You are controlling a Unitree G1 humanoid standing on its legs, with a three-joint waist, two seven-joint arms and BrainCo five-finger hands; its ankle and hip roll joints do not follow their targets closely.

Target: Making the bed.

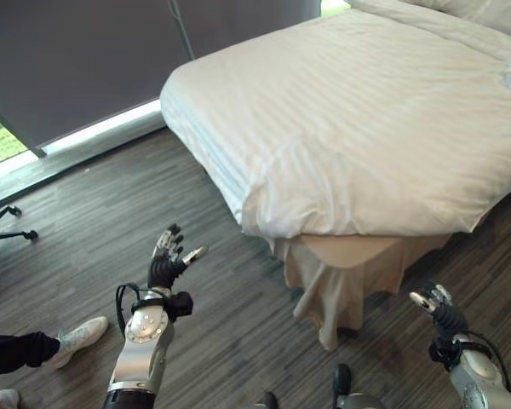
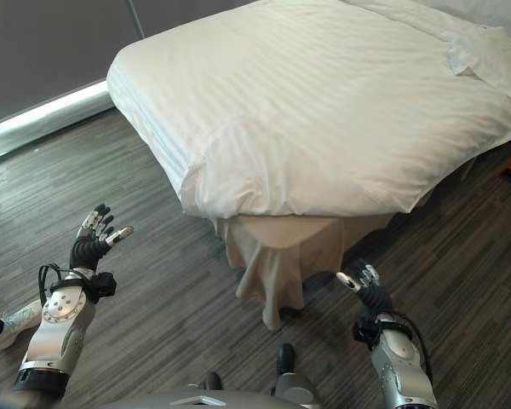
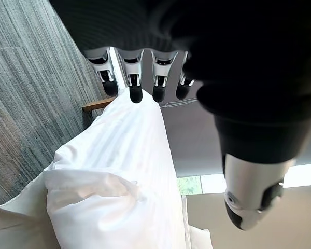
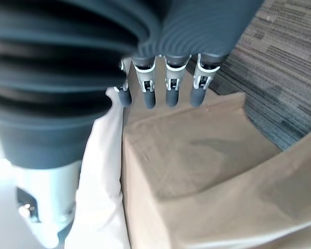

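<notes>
Both hands free before the bed's foot corner.
The left hand [image 1: 169, 262] and right hand [image 1: 434, 304], fingers relaxed and holding nothing, hover over the floor [image 1: 94, 221] short of the bed [image 1: 349, 128], whose white duvet [image 1: 392, 170] overhangs a beige skirt [image 1: 341, 273].

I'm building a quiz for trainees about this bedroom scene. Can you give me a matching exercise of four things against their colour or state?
Things:
1. duvet
2. bed skirt
3. floor
4. left hand

States:
A. grey, striped planks
B. beige, hanging in folds at the bed's corner
C. open, raised over the floor
D. white, spread across the bed

Pairs: 1-D, 2-B, 3-A, 4-C
</notes>
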